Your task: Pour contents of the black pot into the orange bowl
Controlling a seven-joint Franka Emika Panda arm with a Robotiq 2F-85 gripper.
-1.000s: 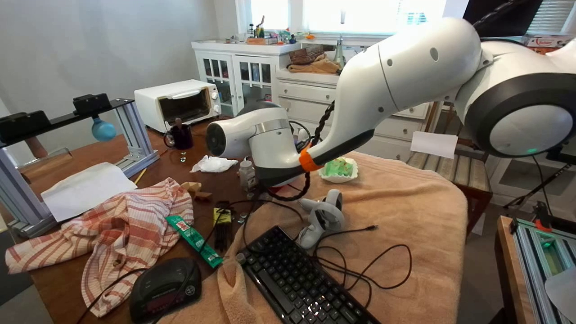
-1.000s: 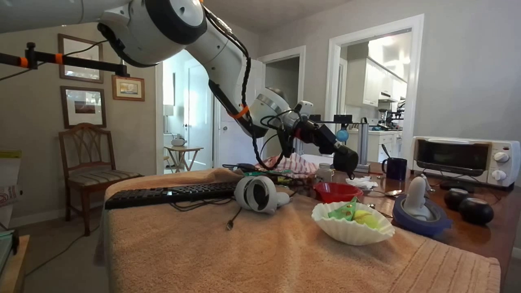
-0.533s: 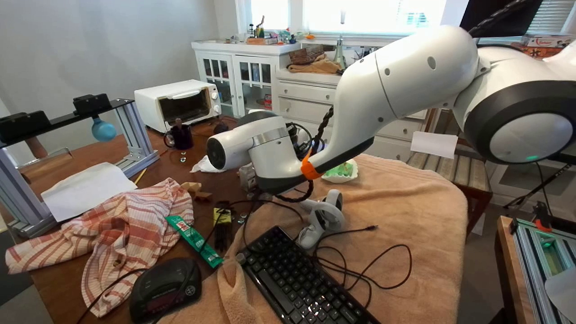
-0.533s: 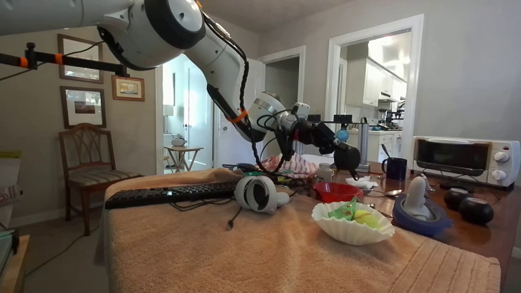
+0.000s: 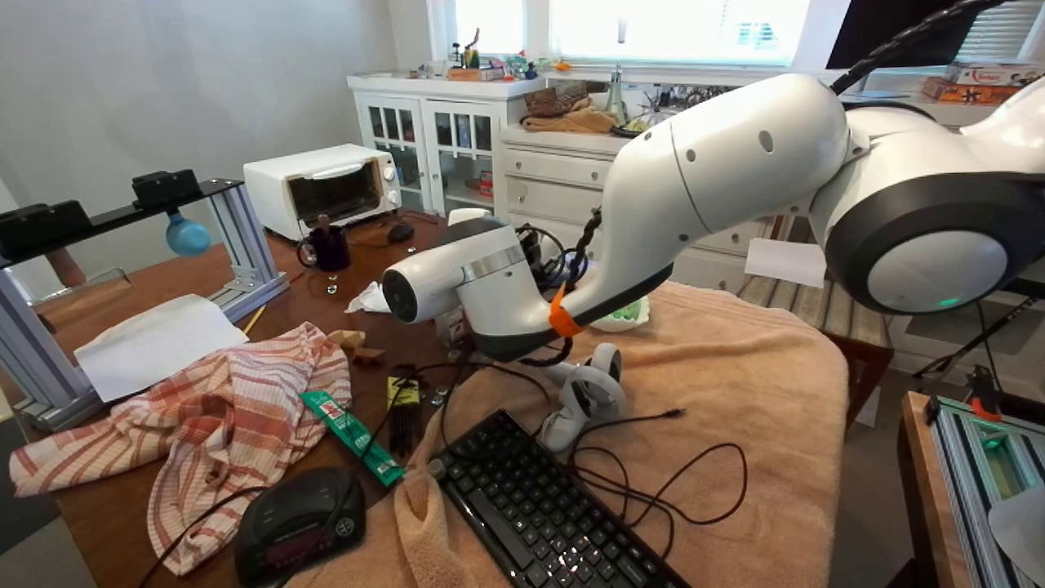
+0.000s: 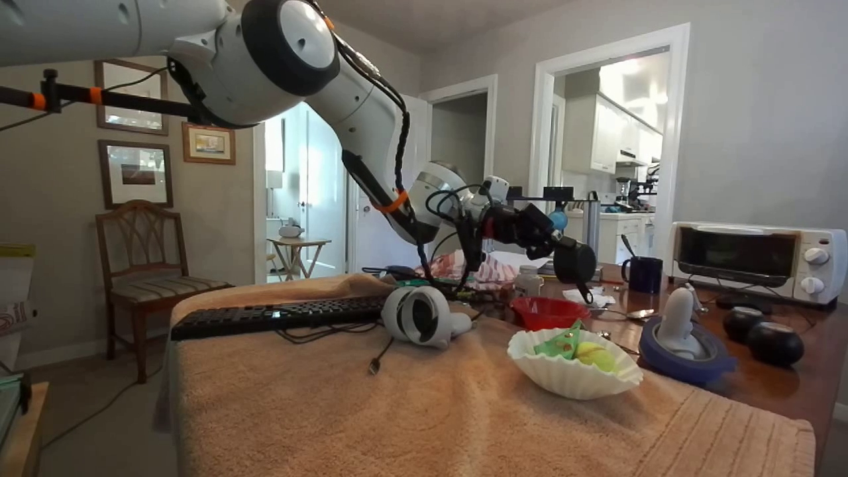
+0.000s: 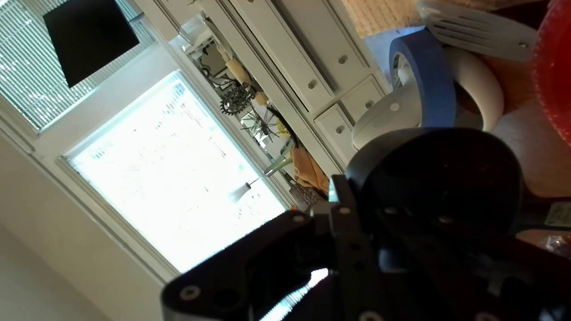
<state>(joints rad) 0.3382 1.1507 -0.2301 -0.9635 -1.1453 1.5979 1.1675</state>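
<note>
The black pot (image 6: 575,264) is held in the air by my gripper (image 6: 551,240), tilted on its side in an exterior view. A short dark piece hangs from its lower edge. In the wrist view the pot (image 7: 439,178) sits just past the fingers of my gripper (image 7: 367,211), which are shut on its handle, in deep shadow. The bowl (image 6: 546,314) looks red and stands on the table just below and left of the pot; it also shows at the right edge of the wrist view (image 7: 555,71). The arm hides pot, gripper and bowl in an exterior view. The pot's contents cannot be seen.
A white fluted bowl (image 6: 575,371) with a green item and yellow ball stands nearby. Around are a blue tape roll (image 6: 689,354) holding a white object, a clear bottle (image 6: 528,281), a VR controller (image 6: 424,317), a keyboard (image 6: 285,315), a mug (image 6: 642,274) and a toaster oven (image 6: 755,258).
The arm has lowered a little. The gripper and pot have shifted slightly right and down in an exterior view, with the pot still held. The bowl has not moved.
</note>
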